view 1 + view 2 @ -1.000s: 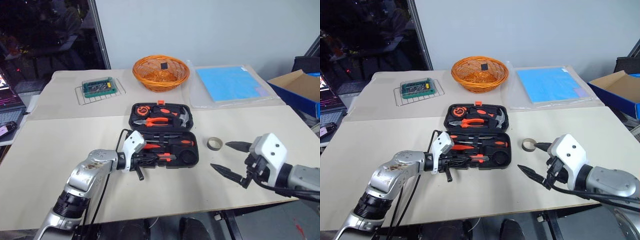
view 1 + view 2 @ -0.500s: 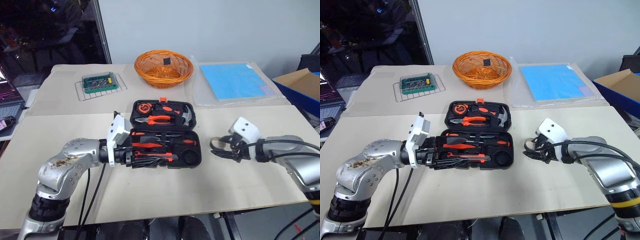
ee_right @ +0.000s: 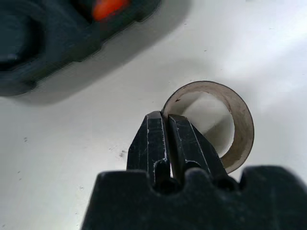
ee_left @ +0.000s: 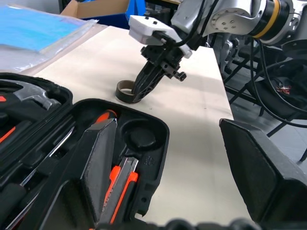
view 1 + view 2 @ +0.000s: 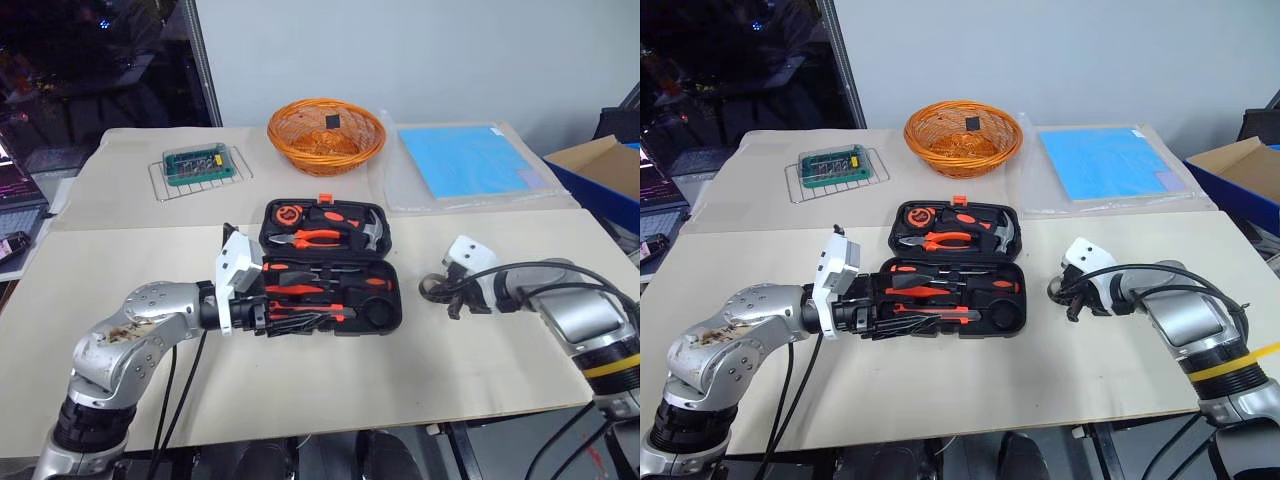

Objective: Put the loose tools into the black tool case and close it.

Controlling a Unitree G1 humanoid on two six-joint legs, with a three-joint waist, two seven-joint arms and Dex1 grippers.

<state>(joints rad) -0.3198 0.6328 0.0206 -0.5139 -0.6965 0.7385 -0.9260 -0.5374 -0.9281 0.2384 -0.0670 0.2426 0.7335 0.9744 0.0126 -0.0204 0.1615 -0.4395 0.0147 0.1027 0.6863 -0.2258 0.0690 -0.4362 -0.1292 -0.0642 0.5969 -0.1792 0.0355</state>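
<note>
The black tool case (image 5: 383,312) lies open in the middle of the table. Screwdrivers (image 5: 300,290) and an orange-and-black utility knife (image 4: 121,186) sit in its near half. Pliers, a hammer and a tape measure sit in its far half. My left gripper (image 5: 300,312) hovers open over the near half's left end, its fingers (image 4: 98,163) wide apart with nothing between them. To the right of the case, the small greyish tape ring (image 5: 430,287) rests on the table. My right gripper (image 3: 165,117) is shut on the ring's (image 3: 237,132) wall, one finger inside and one outside.
An orange wicker basket (image 5: 325,135) stands at the back. A green box of bits (image 5: 200,165) on a wire rack is at the back left. A blue sheet in a plastic sleeve (image 5: 470,160) lies at the back right. A blue and cardboard box (image 5: 600,170) sits beyond the table's right edge.
My right gripper reached forward to the tape ring and closed on its wall. My left gripper rose from the case's front edge and opened. The camera view also shifted.
</note>
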